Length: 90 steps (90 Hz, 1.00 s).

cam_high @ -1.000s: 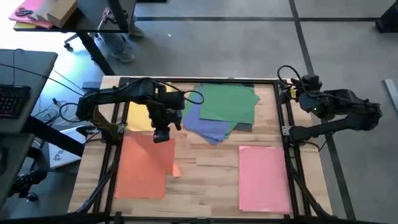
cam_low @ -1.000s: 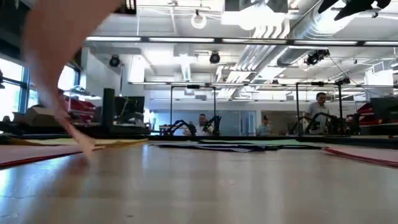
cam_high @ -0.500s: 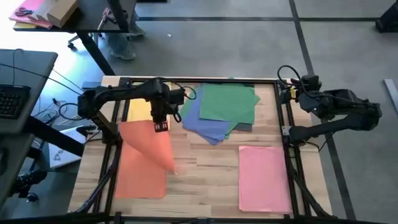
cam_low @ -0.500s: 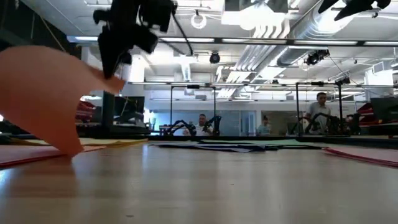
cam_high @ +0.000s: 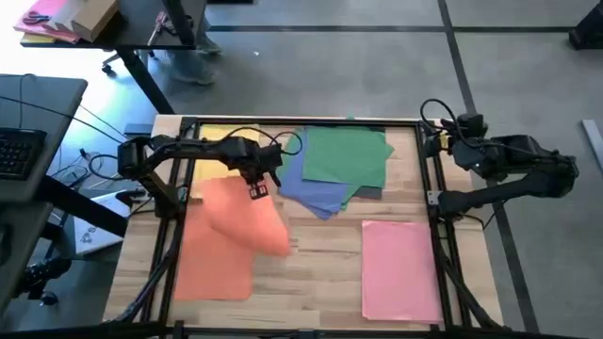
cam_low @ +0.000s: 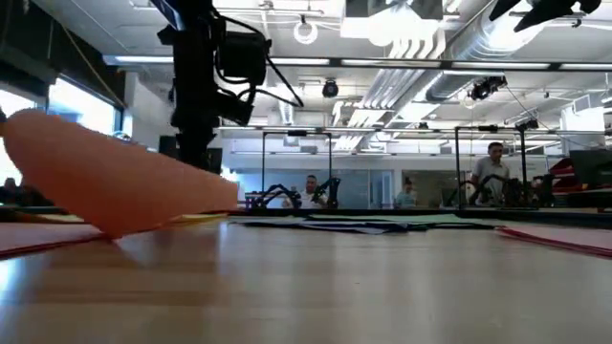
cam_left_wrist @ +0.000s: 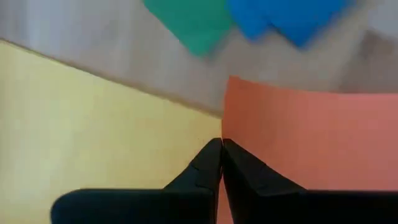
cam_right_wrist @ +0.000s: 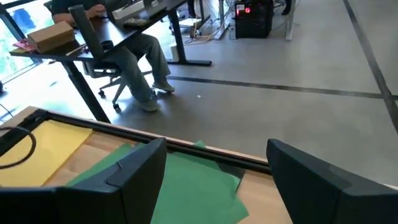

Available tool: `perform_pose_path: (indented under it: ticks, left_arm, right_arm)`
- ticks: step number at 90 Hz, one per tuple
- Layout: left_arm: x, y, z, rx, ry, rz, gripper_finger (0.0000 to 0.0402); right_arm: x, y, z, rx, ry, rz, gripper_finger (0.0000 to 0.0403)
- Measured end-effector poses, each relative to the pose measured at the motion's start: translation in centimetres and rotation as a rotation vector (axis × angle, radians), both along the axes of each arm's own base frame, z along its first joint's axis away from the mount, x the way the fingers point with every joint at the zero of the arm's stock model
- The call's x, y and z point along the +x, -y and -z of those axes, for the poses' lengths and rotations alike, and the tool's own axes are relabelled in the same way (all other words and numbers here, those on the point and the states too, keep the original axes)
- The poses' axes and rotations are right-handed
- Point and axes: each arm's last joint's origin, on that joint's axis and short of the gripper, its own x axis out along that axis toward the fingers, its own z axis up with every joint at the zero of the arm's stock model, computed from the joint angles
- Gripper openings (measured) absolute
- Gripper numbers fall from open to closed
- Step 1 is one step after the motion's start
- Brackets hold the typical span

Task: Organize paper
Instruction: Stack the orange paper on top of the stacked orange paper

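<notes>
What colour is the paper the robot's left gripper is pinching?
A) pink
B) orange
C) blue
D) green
B: the left gripper is shut on the edge of an orange sheet, which curls up off the table, while the green sheet, blue sheets and pink sheet lie flat and untouched.

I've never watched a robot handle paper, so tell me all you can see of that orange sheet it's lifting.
The orange sheet is thin, plain paper, curled into a soft arch. The left gripper is shut on its far edge, holding that end above the wooden table, while its lower corner dips toward the wood. It hangs partly over another orange sheet lying flat.
</notes>
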Motion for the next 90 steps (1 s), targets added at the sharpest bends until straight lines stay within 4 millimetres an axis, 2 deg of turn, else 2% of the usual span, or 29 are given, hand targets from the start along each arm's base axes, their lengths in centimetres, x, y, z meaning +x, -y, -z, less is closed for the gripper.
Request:
perform_pose_path:
  ticks: [8,20,49,61,77,90]
  left_arm:
    - [0.0,0.1,0.0,-0.033,-0.001,0.032,0.0000]
    - [-1.0,1.2,0.1,-0.156,-0.109,0.131,0.0000]
    - [-2.3,5.5,-0.1,-0.453,-0.267,0.395,0.0000]
    - [-2.4,6.4,-0.1,-0.427,-0.312,0.516,0.0000]
    - [-1.5,6.1,0.1,-0.311,-0.252,0.533,0.0000]
    - [-0.9,6.0,0.1,-0.285,-0.199,0.571,0.0000]
  right_arm:
    - [0.0,0.0,0.0,0.015,-0.001,-0.015,0.0264]
    - [0.0,-0.1,0.1,0.025,-0.008,-0.025,0.0264]
    - [0.0,0.0,0.1,0.016,-0.010,-0.016,0.0264]
    - [0.0,0.0,0.1,0.016,-0.010,-0.016,0.0264]
    - [0.0,-0.1,0.1,0.033,-0.001,-0.025,0.0264]
    - [0.0,-0.1,0.1,0.042,-0.002,-0.034,0.0264]
